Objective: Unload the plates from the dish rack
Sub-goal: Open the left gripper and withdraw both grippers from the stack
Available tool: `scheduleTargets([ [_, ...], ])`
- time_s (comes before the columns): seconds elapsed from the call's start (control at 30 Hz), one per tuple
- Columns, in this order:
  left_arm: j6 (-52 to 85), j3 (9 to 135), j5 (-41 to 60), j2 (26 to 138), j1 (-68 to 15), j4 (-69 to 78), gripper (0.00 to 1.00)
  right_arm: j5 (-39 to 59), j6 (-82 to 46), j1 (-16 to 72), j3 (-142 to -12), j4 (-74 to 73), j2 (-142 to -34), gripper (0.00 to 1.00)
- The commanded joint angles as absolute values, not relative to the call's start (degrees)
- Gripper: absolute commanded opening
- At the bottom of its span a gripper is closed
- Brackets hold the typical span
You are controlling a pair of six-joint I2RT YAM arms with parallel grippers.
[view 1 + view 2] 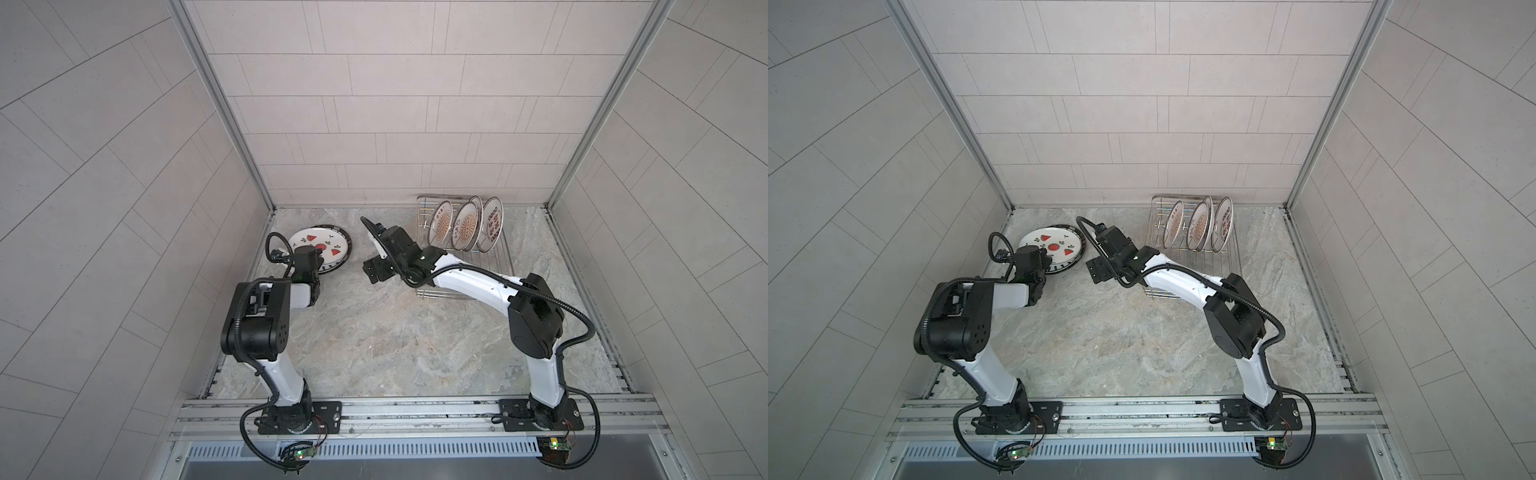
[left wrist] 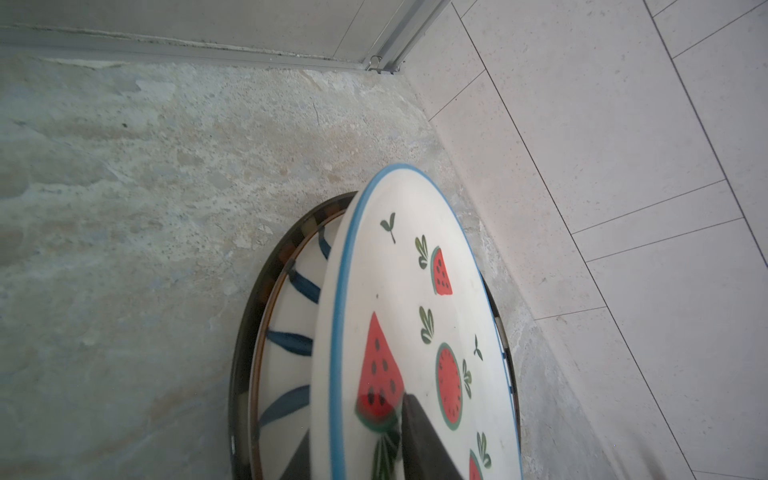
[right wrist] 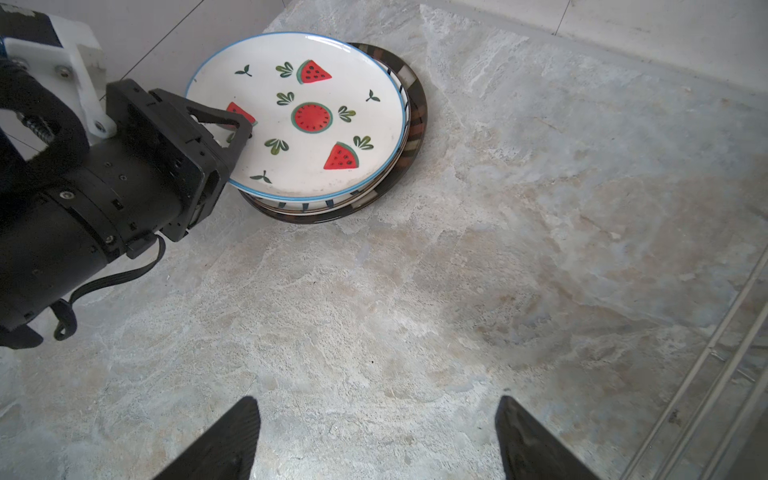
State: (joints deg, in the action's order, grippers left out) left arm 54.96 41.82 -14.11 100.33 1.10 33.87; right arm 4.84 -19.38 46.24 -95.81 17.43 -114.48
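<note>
Seemingly stacking, left fingers [image 2: 424,440] straddle the watermelon plate [image 3: 307,149] rim on the pile [image 3: 417,124], grip unclear, while right fingers [image 3: 224,449] gape empty, ready for the rack [image 1: 494,259].

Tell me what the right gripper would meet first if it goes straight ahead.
Probably the bare table, short of the plate stack; the right gripper points down at it.

The watermelon plate [image 3: 297,137] hides most of the dark-rimmed plate [image 3: 418,120] beneath it.
</note>
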Motion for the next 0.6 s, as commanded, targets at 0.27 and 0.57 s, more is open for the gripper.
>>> scheduleTargets([
  [0.27, 50.6, 43.6, -19.1, 100.6, 0.9, 31.5, 0.43, 2.9, -20.7, 46.7, -94.7, 17.5, -114.0, 0.9],
  [0.57, 50.0, 42.3, -21.4, 98.9, 1.0, 30.6, 0.47, 2.7, -21.2, 46.6, -93.6, 16.9, -112.7, 0.9],
])
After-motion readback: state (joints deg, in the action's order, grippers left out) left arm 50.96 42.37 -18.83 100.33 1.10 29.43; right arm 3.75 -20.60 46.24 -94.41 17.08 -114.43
